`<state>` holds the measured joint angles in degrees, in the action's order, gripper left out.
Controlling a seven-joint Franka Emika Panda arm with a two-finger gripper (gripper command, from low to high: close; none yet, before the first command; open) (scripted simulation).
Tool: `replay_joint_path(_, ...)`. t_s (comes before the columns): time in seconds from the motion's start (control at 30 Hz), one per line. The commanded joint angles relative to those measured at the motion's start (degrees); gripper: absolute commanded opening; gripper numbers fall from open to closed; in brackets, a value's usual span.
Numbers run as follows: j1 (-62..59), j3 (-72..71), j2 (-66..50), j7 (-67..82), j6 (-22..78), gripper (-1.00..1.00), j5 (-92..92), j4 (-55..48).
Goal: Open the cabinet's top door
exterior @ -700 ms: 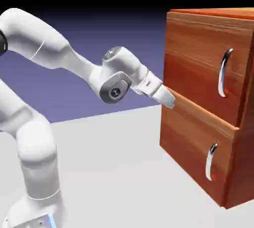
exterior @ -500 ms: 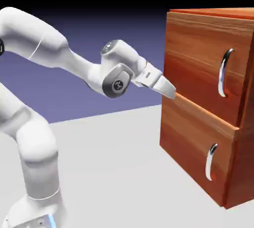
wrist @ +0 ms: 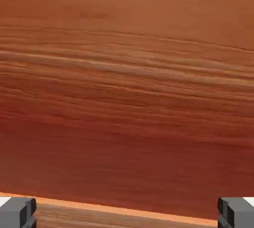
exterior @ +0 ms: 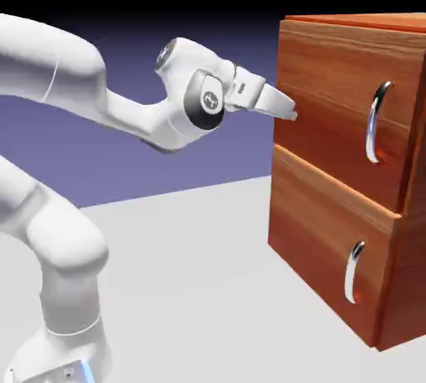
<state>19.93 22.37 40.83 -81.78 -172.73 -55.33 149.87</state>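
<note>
We see a big red-brown wood cabinet at the exterior view's right. It stands up straight, with one door above the other. The top door is the upper part of its front. It faces the exterior view's left and a bit toward us. It is shut, and so is the bottom door, so what is inside the cabinet is hidden from us.

On the top door we see a shiny, curved silver handle. Its long way goes up and down, and its top leans a little to the exterior view's right. It sits near the door's edge on that same side. The bottom door has a shorter curved handle that leans the same way.

The white robot arm reaches in from the exterior view's left. Its gripper points at the top door, near the side well away from the handle, and tips down a little. We cannot tell if it touches the wood.

In the hand view, we see the two grey fingers spread wide apart, with nothing pinched between them. Wood fills the view, and its stripes run across, sloping down a bit to the right. A bright orange edge runs across low down, sloping the same way.
</note>
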Motion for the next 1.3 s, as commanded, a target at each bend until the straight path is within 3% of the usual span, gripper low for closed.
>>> replay_joint_path(0.0, 0.87, 1.01, 0.37, -1.77, 0.06, 0.00, -2.50, -0.50)
replay_joint_path(1.27, 33.79, 39.30, 14.34, -69.07, 2.24, 0.00, -97.18, -19.55)
